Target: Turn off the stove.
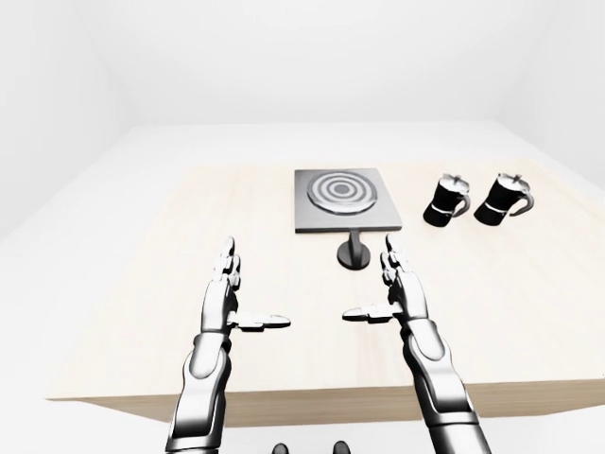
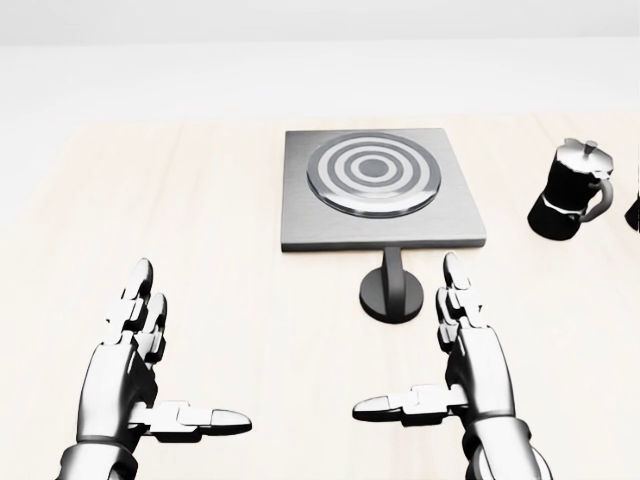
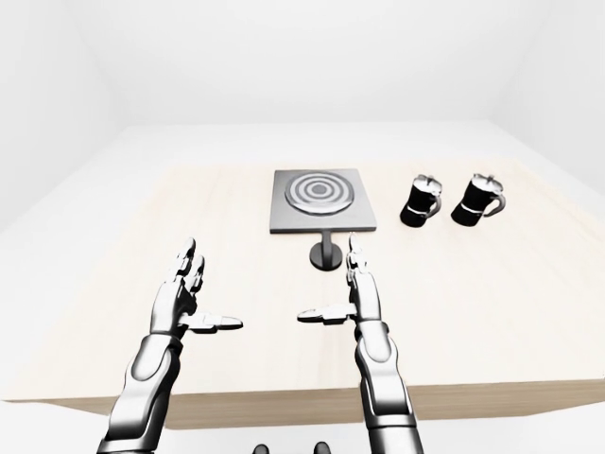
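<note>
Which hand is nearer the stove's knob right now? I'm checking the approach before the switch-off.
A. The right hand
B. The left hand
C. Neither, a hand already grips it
A: in the head view the right hand hovers open just beside the knob, while the left hand is far off to the picture's left.

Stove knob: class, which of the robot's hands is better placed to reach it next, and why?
Probably the right hand: its open fingers point up just right of the knob, under the stove. The left hand, also open, sits far across the table.
</note>
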Tool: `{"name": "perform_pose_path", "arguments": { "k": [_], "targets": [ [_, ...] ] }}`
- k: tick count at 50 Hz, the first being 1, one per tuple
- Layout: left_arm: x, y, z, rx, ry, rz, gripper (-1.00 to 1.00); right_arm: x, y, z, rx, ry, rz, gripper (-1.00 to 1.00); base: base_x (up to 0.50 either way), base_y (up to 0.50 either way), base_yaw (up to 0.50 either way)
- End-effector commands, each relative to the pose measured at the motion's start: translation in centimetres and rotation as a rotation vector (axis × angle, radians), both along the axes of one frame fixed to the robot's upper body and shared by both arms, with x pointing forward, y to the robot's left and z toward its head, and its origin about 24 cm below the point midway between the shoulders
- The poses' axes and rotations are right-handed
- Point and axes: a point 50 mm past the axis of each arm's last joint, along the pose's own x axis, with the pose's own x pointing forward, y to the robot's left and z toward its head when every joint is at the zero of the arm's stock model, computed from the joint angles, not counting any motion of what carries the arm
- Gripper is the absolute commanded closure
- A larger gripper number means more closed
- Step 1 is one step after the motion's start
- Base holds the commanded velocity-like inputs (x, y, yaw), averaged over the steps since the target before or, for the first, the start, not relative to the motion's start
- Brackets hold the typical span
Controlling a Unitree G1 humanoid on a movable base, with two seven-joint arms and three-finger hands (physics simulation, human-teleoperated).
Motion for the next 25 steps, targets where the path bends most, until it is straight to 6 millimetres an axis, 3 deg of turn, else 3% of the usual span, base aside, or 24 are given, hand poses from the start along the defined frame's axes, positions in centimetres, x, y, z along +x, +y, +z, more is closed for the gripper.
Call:
{"name": "perform_pose_path", "arguments": {
  "k": [1,19,25],
  "targets": [
    [0.04,-0.03,0.06,0.002,-0.003,0.0,-1.0,0.15,0.1,-0.01,-0.006,0.006,0.007,-1.0,0.5,0.0,0.0],
    [0.04,-0.03,0.06,0.002,-0.003,0.0,-1.0,0.21,-0.08,-0.24,0.004,0.011,-0.007,-1.0,0.5,0.0,0.0],
    [-0.01,-0.01,0.07,0.0,-0.003,0.0,-1.0,0.19,-0.24,-0.28,0.014,0.009,-0.02,-1.0,0.12,0.0,0.0]
  ]
}}
